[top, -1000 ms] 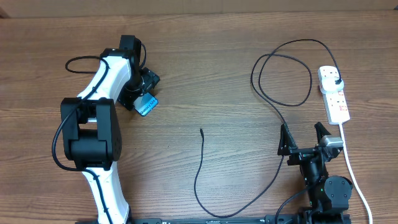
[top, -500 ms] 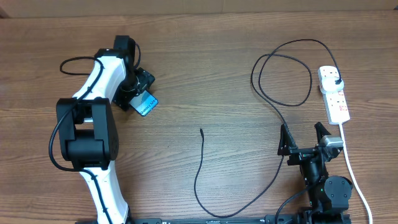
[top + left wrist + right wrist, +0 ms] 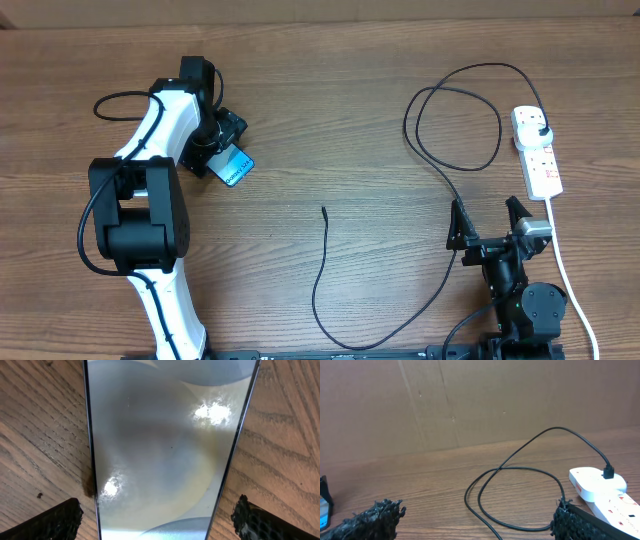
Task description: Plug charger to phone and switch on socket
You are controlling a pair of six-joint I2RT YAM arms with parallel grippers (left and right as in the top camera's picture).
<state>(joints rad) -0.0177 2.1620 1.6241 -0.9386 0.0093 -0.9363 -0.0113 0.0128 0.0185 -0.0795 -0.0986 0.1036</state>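
Your left gripper [image 3: 160, 519] has edged toward 10 o'clock, fingers spread astride the phone [image 3: 233, 166] there; right gripper [image 3: 490, 222] idles spread at 5 o'clock; the charger [image 3: 330, 250] is plugged into the socket [image 3: 541, 160] at 2 o'clock, its tip [image 3: 323, 209] loose mid-table, so mating and switching look left to do.

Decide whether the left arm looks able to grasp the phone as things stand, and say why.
Probably yes. The left gripper hangs right over the phone, its open fingers standing either side of the phone's long edges, with only bare table showing in the gaps. Nothing seems to block the way.
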